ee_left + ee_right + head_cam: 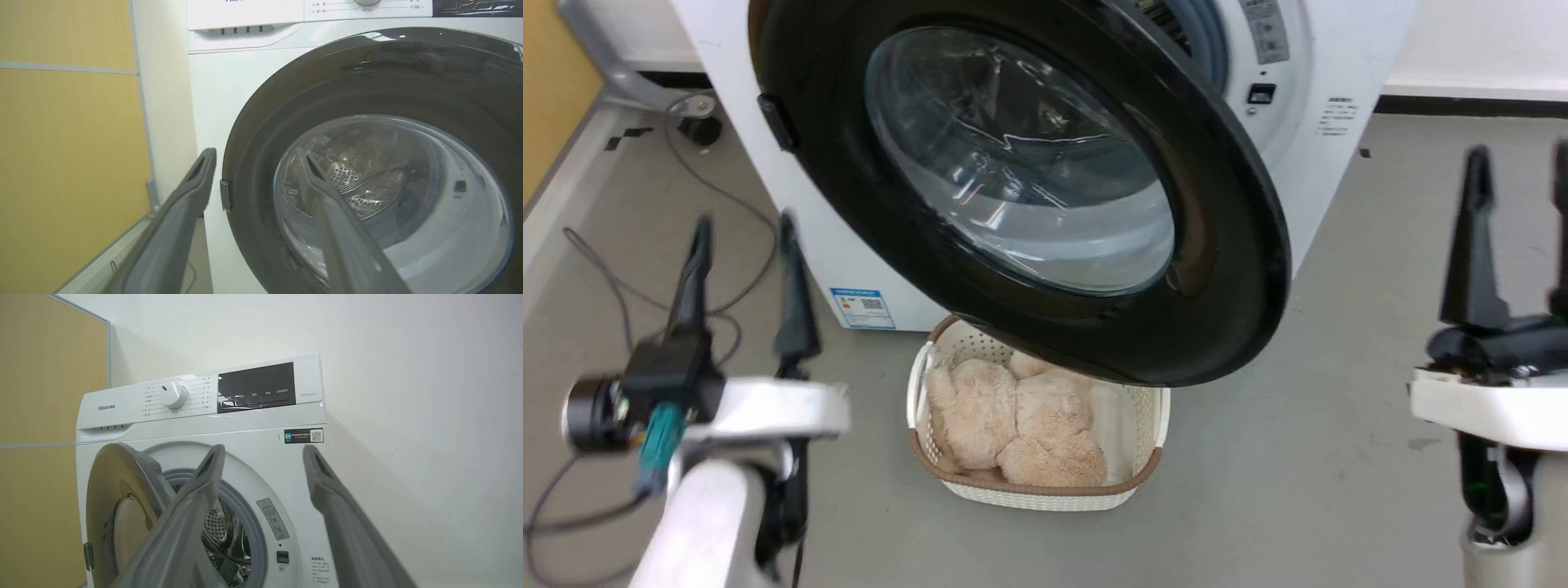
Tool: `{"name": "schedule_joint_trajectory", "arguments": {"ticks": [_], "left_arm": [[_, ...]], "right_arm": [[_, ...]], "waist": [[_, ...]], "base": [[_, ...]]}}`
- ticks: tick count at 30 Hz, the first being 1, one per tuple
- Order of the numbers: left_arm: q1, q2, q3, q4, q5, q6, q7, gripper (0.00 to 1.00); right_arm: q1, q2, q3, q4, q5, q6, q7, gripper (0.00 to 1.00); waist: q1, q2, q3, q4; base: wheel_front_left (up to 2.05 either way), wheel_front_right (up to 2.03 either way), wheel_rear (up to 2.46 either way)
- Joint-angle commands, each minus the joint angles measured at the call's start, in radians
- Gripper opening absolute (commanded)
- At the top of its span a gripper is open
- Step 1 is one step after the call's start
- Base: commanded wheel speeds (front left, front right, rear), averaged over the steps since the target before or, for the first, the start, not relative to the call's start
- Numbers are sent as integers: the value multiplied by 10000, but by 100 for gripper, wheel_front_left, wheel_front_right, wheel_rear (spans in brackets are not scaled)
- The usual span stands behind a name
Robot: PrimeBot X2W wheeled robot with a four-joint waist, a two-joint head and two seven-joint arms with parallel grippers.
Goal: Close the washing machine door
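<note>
The washing machine door, round glossy black with a bulging clear window, stands swung out from the white washing machine, hinged on its left. In the left wrist view the door faces me beyond my left gripper, which is open and apart from it. In the head view my left gripper stands open at the lower left, left of the door. My right gripper is open at the far right, away from the door. The right wrist view shows the machine, its door ajar, and the right gripper open.
A white woven basket with a beige plush toy sits on the grey floor under the door's lower edge. Cables trail over the floor at the left. A yellow wall panel stands left of the machine.
</note>
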Motion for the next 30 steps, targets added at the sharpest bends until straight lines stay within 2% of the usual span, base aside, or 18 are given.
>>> {"name": "schedule_joint_trajectory", "arguments": {"ticks": [1, 3, 4, 5, 13, 14, 21, 24, 30], "left_arm": [[542, -111, 298, -191, 277, 24, -42, 100], [965, -233, 570, -324, 523, -57, -43, 100], [1147, -322, 691, -378, 611, -110, -43, 100], [1318, -418, 798, -441, 701, -165, -43, 100], [2127, -1063, 1318, -671, 1343, -725, -43, 100], [2127, -1063, 1318, -671, 1343, -725, -43, 100], [2173, -1452, 1593, -791, 1876, -1134, -43, 100], [2106, -1550, 1602, -798, 2045, -1274, -43, 100], [1953, -1705, 1701, -745, 2217, -1375, -43, 100]], "right_arm": [[-234, -147, 314, -173, 9, 8, -32, 80], [-323, -312, 703, -326, 118, 8, -32, 46], [-345, -432, 951, -378, 180, 8, -32, 14], [-366, -552, 1189, -433, 228, 8, -32, 0], [-379, -1834, 3575, -188, 896, 8, -32, 0], [-379, -1834, 3575, -188, 896, 8, -32, 0], [-356, -2784, 5371, 728, 1466, 8, -32, 0], [-342, -3102, 5736, 1270, 1331, 8, -32, 0], [-336, -3225, 5323, 2319, 1520, 8, -32, 0]], "waist": [[0, 0, 2, 114], [0, 0, -2, 209], [0, 0, -6, 257], [0, 0, -8, 298], [0, 0, 28, 536], [0, 0, 28, 536], [0, 0, 273, 616], [0, 0, 418, 646], [0, 0, 716, 700]], "base": [[0, 0, 0], [0, 0, 0], [0, 0, 0], [0, 0, 0], [0, 0, 0], [0, 0, 0], [0, 0, 0], [0, 0, 0], [0, 0, 0]]}}
